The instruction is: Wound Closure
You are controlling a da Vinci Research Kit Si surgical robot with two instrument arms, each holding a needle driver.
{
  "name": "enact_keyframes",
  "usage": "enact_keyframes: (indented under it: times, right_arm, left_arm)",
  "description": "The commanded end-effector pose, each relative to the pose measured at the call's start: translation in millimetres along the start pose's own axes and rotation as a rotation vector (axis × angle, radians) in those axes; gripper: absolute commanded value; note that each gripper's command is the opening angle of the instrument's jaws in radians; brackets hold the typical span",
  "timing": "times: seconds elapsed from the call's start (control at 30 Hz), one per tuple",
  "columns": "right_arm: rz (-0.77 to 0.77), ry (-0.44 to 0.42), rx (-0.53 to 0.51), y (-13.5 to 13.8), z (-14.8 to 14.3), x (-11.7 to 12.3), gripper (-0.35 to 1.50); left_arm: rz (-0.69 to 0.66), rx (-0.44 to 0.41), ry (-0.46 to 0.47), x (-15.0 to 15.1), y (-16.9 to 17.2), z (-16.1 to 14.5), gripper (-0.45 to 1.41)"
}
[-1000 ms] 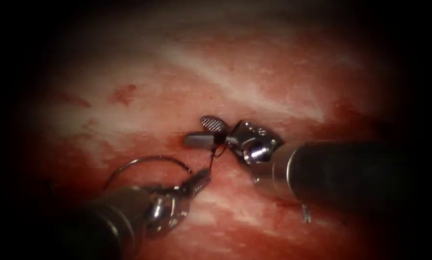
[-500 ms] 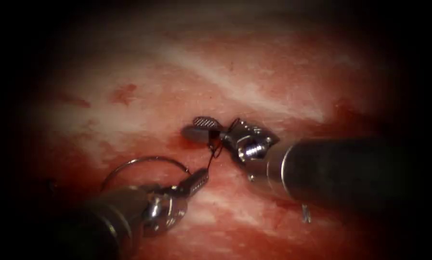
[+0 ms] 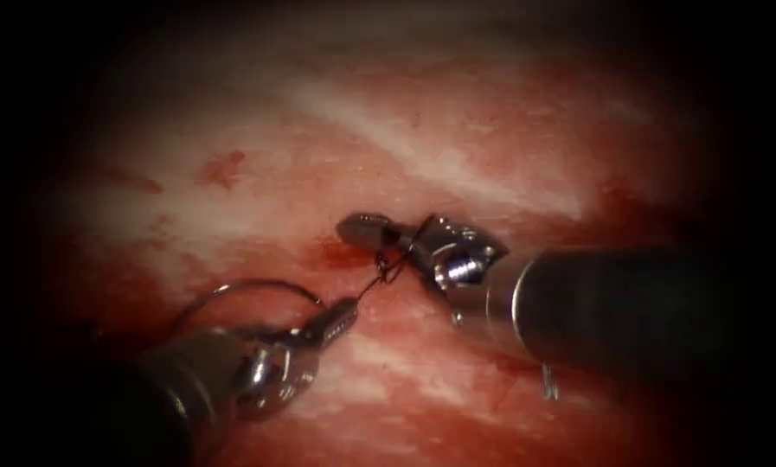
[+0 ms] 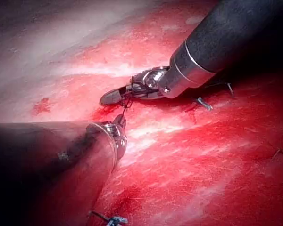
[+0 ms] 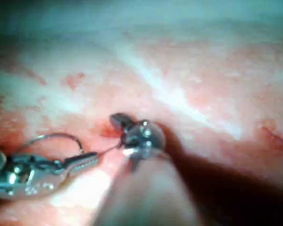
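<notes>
Since a second ago, the right tool (image 3: 366, 229) has brought its fingers from wide apart to closed, and the left tool (image 3: 340, 316) has slid slightly down and left, drawing the thread (image 3: 372, 281) straighter. Right tool's fingers now press together on the dark thread at a small knot-like tangle, their tips pointing left over a patch of red fluid (image 3: 331, 252) on the tissue (image 3: 457, 130). Left tool's fingers are closed on the thread's other end, pointing up and right. Between them the thread runs as a short taut diagonal line. A thin curved needle (image 3: 249, 290) arcs above the left tool's wrist, lying over the tissue; who holds it cannot be told.
</notes>
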Motion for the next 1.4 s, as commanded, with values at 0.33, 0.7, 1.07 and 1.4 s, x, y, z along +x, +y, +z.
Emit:
enact_keyframes:
  times: [0.33,0.7,1.07,1.4]
  right_arm:
    - [0.011,0.006,0.122,-1.6,-2.7,-0.9,-0.35]
    - [0.010,0.041,0.143,-1.9,-3.7,-1.4,-0.35]
    - [-0.003,0.052,0.173,-2.1,-4.2,-2.2,-0.35]
    - [-0.025,0.138,0.187,-2.0,-5.6,-3.2,-0.35]
  left_arm:
    - [-0.032,-0.007,-0.039,-3.5,-1.3,2.9,-0.45]
    - [-0.083,-0.007,-0.083,-8.5,-10.1,6.2,-0.45]
    - [-0.095,-0.021,-0.122,-11.9,-11.3,13.9,-0.45]
    - [-0.120,-0.067,-0.142,-17.1,-9.1,19.0,-0.45]
